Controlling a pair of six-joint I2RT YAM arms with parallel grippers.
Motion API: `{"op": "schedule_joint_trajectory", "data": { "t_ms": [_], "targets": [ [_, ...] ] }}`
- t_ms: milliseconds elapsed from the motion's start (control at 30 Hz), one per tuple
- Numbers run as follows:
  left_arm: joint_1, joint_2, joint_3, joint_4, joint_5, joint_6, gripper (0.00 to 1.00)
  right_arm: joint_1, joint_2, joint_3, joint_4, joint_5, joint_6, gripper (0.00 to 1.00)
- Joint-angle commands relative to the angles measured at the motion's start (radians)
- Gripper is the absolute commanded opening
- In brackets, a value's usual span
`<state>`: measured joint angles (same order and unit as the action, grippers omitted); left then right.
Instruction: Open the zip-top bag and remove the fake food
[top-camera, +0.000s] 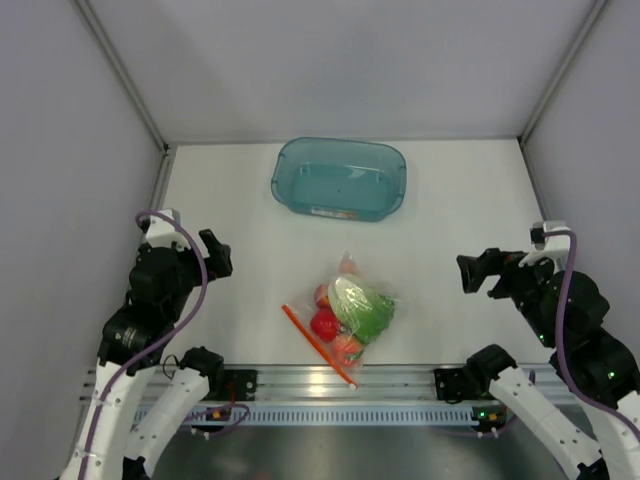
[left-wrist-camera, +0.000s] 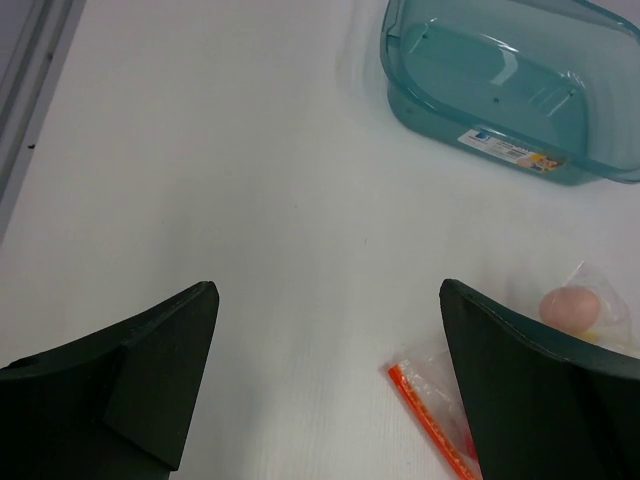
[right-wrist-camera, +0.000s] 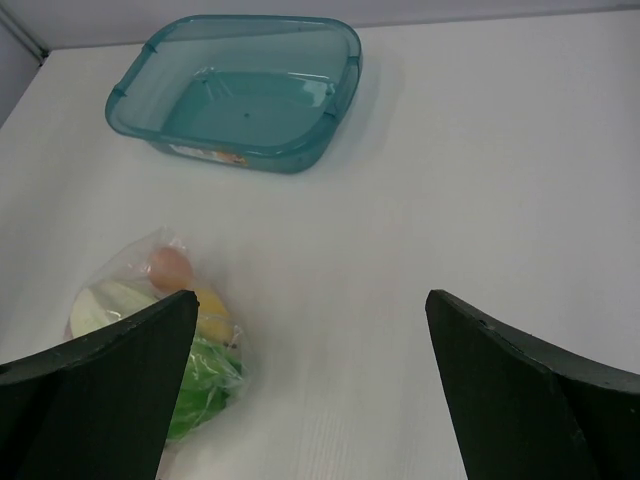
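From the top view, the left end effector (top-camera: 218, 253) and the right end effector (top-camera: 472, 275) both hang above the white tabletop (top-camera: 230, 200), one out at each side, with nothing in either. The zip-top bag (top-camera: 345, 315) lies flat between them, well apart from both and a little nearer the bases than their tips. The fake food (top-camera: 352, 312) sits inside it: I can pick out the green-white lettuce head (top-camera: 362, 305) and red pieces (top-camera: 324, 323). The orange zip strip (top-camera: 318, 345) runs along the bag's edge on the left end effector's side. A teal bin (top-camera: 340, 178) stands farther out, beyond the bag.

On the left wrist view, my jaws stand fully apart with mostly bare tabletop between them. Just off the right finger I get one corner of the bag: the zip strip up close, and a pink peach (left-wrist-camera: 570, 305) behind the plastic. The lettuce is cut off here. The bin is ahead and to the right, and its label shows clearly.

On the right wrist view, the jaws are again spread wide and hold nothing. The bag lies ahead to the left, partly behind the left finger. This view gives me the lettuce, the peach and a yellow fruit (right-wrist-camera: 212, 303), but not the zip strip. The bin is far ahead on the left.
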<state>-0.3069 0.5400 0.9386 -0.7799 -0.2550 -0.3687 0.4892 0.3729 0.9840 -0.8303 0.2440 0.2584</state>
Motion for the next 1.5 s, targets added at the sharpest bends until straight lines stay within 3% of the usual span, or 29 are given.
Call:
{"op": "schedule_joint_trajectory", "data": {
  "t_ms": [0, 233, 467, 700, 800, 967, 1167, 1300, 1467],
  "targets": [
    [-0.003, -0.011, -0.006, 0.05, -0.05, -0.013, 0.99, 0.014, -0.018, 0.013, 0.026, 0.028, 0.01, 0.99],
    [-0.001, -0.009, -0.009, 0.051, -0.044, -0.015, 0.99, 0.014, -0.052, -0.051, 0.127, -0.106, 0.013, 0.99],
    [-0.003, -0.009, -0.011, 0.051, -0.033, -0.018, 0.99, 0.012, 0.037, -0.22, 0.333, -0.662, 0.002, 0.99],
    [-0.003, -0.02, -0.012, 0.053, -0.024, -0.019, 0.99, 0.017, 0.173, -0.415, 0.624, -0.836, 0.154, 0.99],
    [-0.003, -0.015, -0.014, 0.053, -0.017, -0.021, 0.99, 0.055, 0.21, -0.493, 0.703, -0.778, 0.168, 0.95],
    [-0.003, 0.006, -0.014, 0.056, 0.011, -0.018, 0.98, 0.172, 0.285, -0.563, 0.795, -0.546, 0.16, 0.85],
    [-0.003, 0.028, -0.017, 0.06, 0.052, -0.012, 0.98, 0.215, 0.406, -0.623, 0.985, -0.438, 0.122, 0.77],
    [-0.005, 0.031, -0.021, 0.07, 0.075, -0.007, 0.99, 0.218, 0.357, -0.637, 0.987, -0.379, 0.114, 0.8],
    [-0.005, 0.044, -0.021, 0.071, 0.102, -0.003, 0.99, 0.218, 0.336, -0.611, 0.932, -0.364, 0.036, 0.93]
  ]
}}
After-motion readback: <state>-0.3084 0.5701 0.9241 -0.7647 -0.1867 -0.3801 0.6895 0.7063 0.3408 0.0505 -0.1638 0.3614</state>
